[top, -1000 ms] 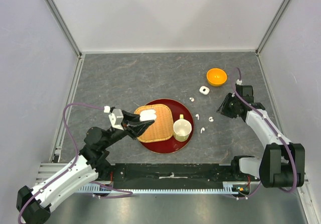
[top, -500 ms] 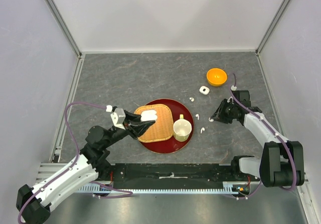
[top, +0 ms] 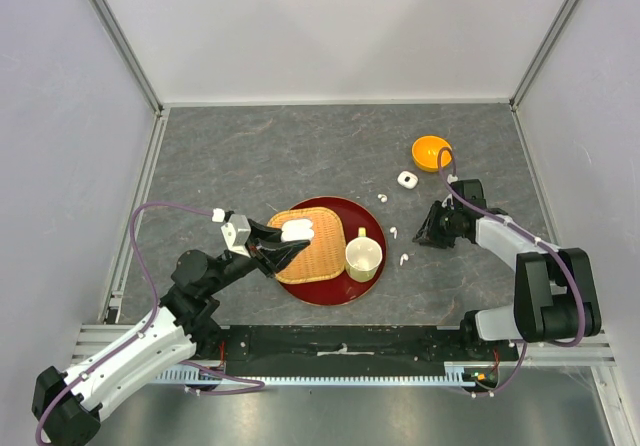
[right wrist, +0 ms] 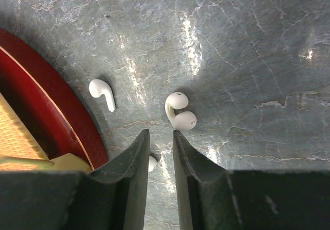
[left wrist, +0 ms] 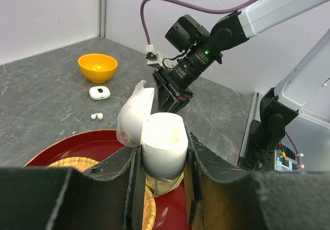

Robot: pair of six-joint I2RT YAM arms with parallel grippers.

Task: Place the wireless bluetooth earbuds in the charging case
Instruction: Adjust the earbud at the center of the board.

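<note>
My left gripper is shut on the base of a white charging case. The case's lid hangs open to the left, and I hold it above the woven mat. My right gripper hovers low over the grey table, its jaws a narrow gap apart with nothing between them. A curled white earbud lies just past its right fingertip. A stemmed earbud lies to the left, and a third peeks out beside the left finger. From above, the right gripper is right of the tray, near two earbuds.
A red round tray carries the mat and a cream cup. Farther back stand an orange bowl and a second small white case, with another earbud nearby. The tray's rim is close on the right gripper's left.
My right arm has swung left and down towards the earbuds beside the tray, and its jaws narrowed slightly. My left gripper and the case have barely moved.
</note>
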